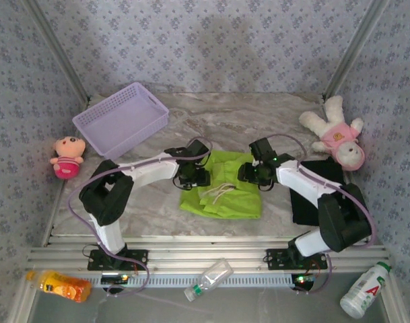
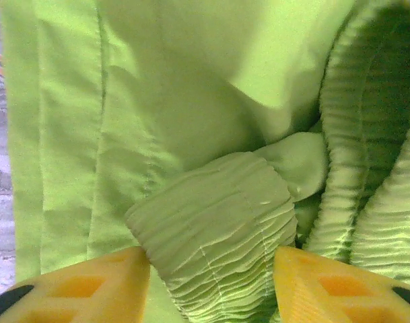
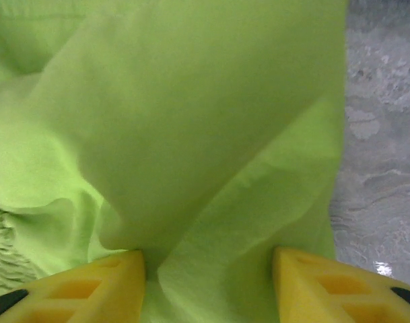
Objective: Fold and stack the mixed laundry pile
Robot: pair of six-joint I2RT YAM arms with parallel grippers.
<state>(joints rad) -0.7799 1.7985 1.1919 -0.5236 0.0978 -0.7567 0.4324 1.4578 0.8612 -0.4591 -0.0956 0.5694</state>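
A: Where did the pile sit?

B: The lime-green garment [image 1: 242, 200] lay crumpled at mid-worktop [image 1: 151, 210], between the two arms. The black garment [image 1: 305, 210] lay flat off to the right, under the right arm and apart from the green one.

A: Left side first. What did the left gripper [image 2: 211, 269] have?

B: Its jaws stood apart with a shirred elastic band [image 2: 211, 222] filling the gap between them. I couldn't tell whether it was pinched or only straddled.

A: And how would the cloth handle?

B: My judgement was light, limp and thin. It creased wherever it bunched and kept no shape of its own, so it would sag from any single pinch. The band was the thickest and grippiest part, and a fair place to take hold. A pale drawstring [image 1: 221, 192] trailed loose across the middle and could snag a finger.

A: Right side?

B: The right gripper [image 3: 208, 269] was unclenched. Its jaws were set wide over a soft raised fold near the garment's right edge, with bare worktop just beyond it. Nothing looked clamped.

A: Best hold there?

B: Probably the hemmed edge itself rather than the loose fold, which I'd expect to slip out or drag a second layer along. Two matched pinches, one at the band and one at the edge, would keep it spread.
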